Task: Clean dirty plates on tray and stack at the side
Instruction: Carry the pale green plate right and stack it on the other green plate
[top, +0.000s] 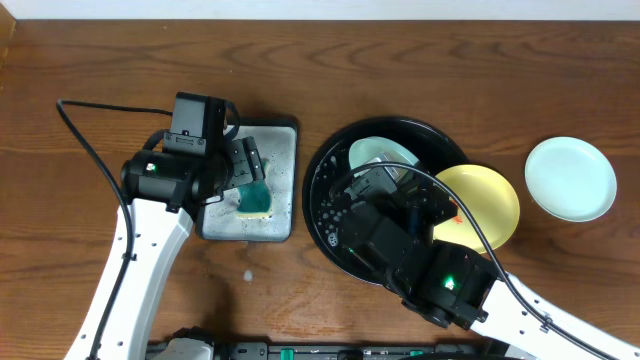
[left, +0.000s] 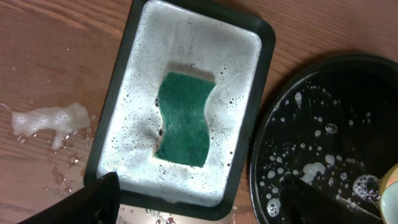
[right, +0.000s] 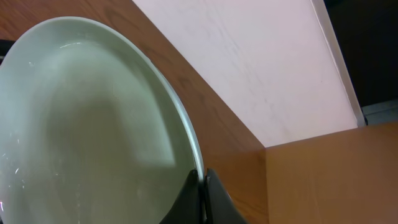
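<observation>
1. The left arm (top: 140, 250) hangs over the silvery tray (top: 283, 150), which sits on the tabletop (top: 100, 60) left of centre. The left jaws stand wide open above it and hold nothing. One dark finger (left: 93, 199) shows at the lower left of the left wrist view.
2. The teal sponge (left: 183, 118) lies flat in the silvery tray on a layer of white foam. A blob of foam (left: 50, 121) lies on the bare wood just beside the tray.
3. The black tray (top: 312, 205) rests at mid-tabletop, just right of the silvery tray. Its floor is speckled with suds.
4. The right arm (top: 520, 310) reaches in from the near edge. The right jaws are closed narrowly on the rim of a mint plate (right: 93, 124) held up above the black tray, on its far side.
5. The yellow plate (top: 490, 195) lies across the black tray's right rim.
6. The second mint plate (top: 570, 178) lies flat on the tabletop toward the right edge, apart from the yellow plate.
</observation>
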